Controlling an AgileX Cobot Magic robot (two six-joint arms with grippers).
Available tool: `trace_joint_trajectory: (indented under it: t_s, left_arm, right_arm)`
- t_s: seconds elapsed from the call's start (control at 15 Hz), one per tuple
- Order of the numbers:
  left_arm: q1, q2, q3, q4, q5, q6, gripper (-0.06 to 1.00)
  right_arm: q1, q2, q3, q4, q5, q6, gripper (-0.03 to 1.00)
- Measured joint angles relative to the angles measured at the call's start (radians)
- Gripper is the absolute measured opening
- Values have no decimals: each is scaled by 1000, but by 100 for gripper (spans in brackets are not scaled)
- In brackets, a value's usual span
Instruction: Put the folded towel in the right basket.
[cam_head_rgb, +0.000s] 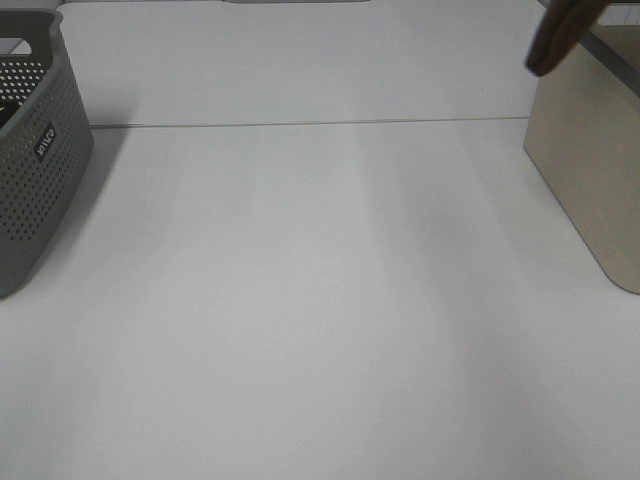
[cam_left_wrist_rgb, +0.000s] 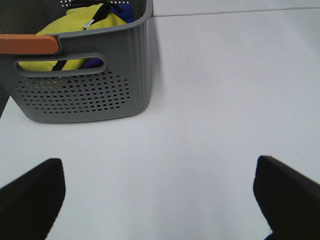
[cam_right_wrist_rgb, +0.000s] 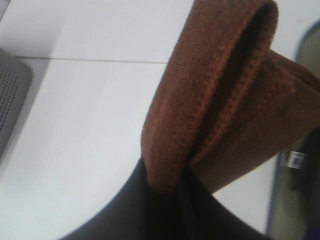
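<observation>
The folded brown towel (cam_head_rgb: 558, 38) hangs at the top right of the exterior high view, over the near-left rim of the beige right basket (cam_head_rgb: 590, 170). In the right wrist view my right gripper (cam_right_wrist_rgb: 170, 185) is shut on the towel (cam_right_wrist_rgb: 225, 100), with the black fingers (cam_right_wrist_rgb: 150, 215) pinching its lower folds. The basket's rim (cam_right_wrist_rgb: 312, 45) shows just beyond the towel. My left gripper (cam_left_wrist_rgb: 160, 200) is open and empty above the table, with its dark fingers (cam_left_wrist_rgb: 30, 195) wide apart. Neither gripper body shows in the exterior high view.
A grey perforated basket (cam_head_rgb: 35, 160) stands at the left edge of the table. The left wrist view shows it (cam_left_wrist_rgb: 90, 90) holding yellow and blue cloth items (cam_left_wrist_rgb: 75, 25). The white table (cam_head_rgb: 320, 300) lies between the two baskets.
</observation>
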Motion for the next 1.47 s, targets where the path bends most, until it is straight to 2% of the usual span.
trace_joint_trajectory:
  t_s: [0.13,0.27,0.47,0.67,0.8,0.93,1.07,1.33,1.4,1.47]
  left_arm:
    - [0,0,0,0,0,0,97]
    - [0,0,0,0,0,0,97]
    - [0,0,0,0,0,0,97]
    - [0,0,0,0,0,0,97]
    - [0,0,0,0,0,0,97]
    - [0,0,0,0,0,0,97]
    - [0,0,0,0,0,0,97]
    - [0,0,0,0,0,0,97]
    - [0,0,0,1,0,0,97]
    - [0,0,0,1,0,0,97]
  right_arm:
    - [-115,-4,0,-3,5,7,9]
    - [-194,-1,0,-20,5,24,9]
    - [-230,17,8,-101,6,27,9]
    - [-231,111,10,-175,5,88,10]
    - [-231,183,11,-208,5,105,24]
    - [-231,213,11,-215,5,106,49]
    - [-231,214,11,-216,4,112,65]
    - [-192,161,11,-191,4,130,70]
    - [-160,137,11,-192,4,130,70]
    - [-61,82,11,-223,5,130,70]
